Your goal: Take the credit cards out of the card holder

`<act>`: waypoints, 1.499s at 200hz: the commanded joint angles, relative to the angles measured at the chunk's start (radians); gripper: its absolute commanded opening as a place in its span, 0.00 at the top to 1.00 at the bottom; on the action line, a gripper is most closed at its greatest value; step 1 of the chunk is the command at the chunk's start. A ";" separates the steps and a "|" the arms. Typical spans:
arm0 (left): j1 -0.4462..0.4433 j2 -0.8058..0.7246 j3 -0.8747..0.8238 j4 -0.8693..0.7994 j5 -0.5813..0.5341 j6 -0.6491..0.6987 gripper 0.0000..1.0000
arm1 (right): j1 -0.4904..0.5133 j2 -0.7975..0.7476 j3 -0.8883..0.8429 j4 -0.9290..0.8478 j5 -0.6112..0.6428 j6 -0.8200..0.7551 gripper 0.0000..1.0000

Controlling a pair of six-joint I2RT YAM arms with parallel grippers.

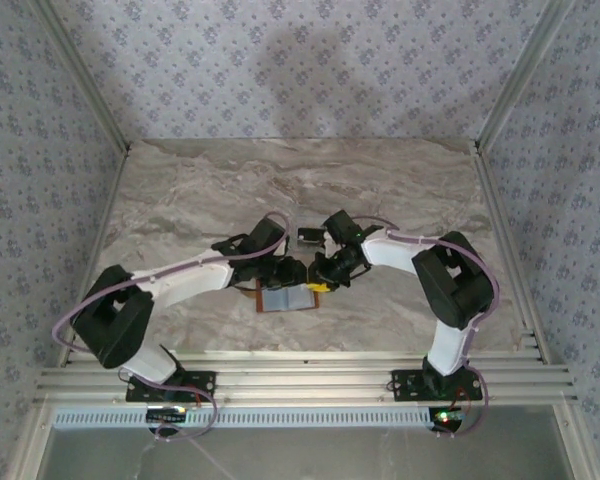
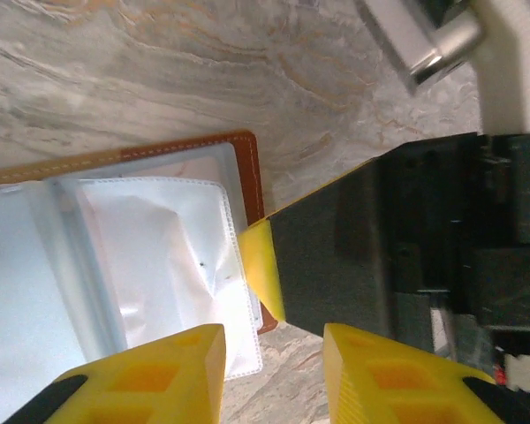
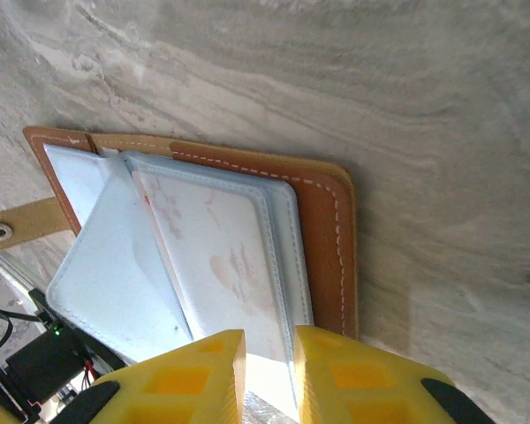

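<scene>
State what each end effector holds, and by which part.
Right end effector holds nothing; left end effector holds nothing.

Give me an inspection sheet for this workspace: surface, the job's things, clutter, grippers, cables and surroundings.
Surface: grey-veined marble-look table.
Job's things: brown card holder lies open with its clear sleeves fanned. A pink-tinted card sits inside one sleeve. A small dark rectangle, possibly a card, lies on the table beyond it.
Clutter: nothing seen.
Grippers: left gripper is open, above the holder's edge. The right gripper appears part open over a sleeve page's edge.
Cables: purple cables run along both arms.
Surroundings: patterned walls, aluminium rails at the near edge.
</scene>
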 commanded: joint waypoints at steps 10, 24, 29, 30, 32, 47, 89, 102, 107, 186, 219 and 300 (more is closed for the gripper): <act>0.057 -0.080 0.014 -0.207 -0.146 0.019 0.65 | 0.009 0.012 0.031 -0.004 -0.027 0.013 0.76; 0.106 -0.110 -0.014 -0.279 -0.191 0.019 0.66 | 0.014 0.009 0.038 -0.010 -0.028 0.012 0.75; 0.125 -0.121 -0.027 -0.306 -0.211 0.020 0.66 | 0.017 0.009 0.044 -0.016 -0.028 0.009 0.75; 0.128 -0.123 -0.029 -0.311 -0.213 0.020 0.66 | 0.017 0.009 0.045 -0.016 -0.028 0.009 0.75; 0.136 -0.128 -0.036 -0.319 -0.218 0.021 0.66 | 0.018 0.009 0.047 -0.018 -0.027 0.009 0.75; 0.206 -0.160 -0.095 -0.342 -0.215 0.031 0.66 | 0.027 0.009 0.064 -0.032 -0.023 0.006 0.75; 0.347 -0.223 -0.222 -0.338 -0.150 0.076 0.70 | 0.050 0.011 0.118 -0.074 -0.010 0.004 0.75; 0.357 -0.231 -0.230 -0.341 -0.144 0.086 0.71 | 0.061 0.022 0.140 -0.081 -0.011 0.007 0.74; 0.359 -0.235 -0.233 -0.340 -0.144 0.091 0.72 | 0.066 0.028 0.150 -0.084 -0.011 0.007 0.74; 0.388 -0.372 -0.237 -0.365 -0.149 0.101 0.72 | 0.174 0.176 0.337 -0.081 -0.017 0.042 0.75; 0.391 -0.396 -0.235 -0.365 -0.129 0.106 0.71 | 0.192 0.252 0.373 -0.078 -0.006 0.044 0.75; 0.352 -0.342 -0.182 -0.346 -0.042 0.130 0.71 | 0.167 0.261 0.367 -0.100 0.090 0.035 0.76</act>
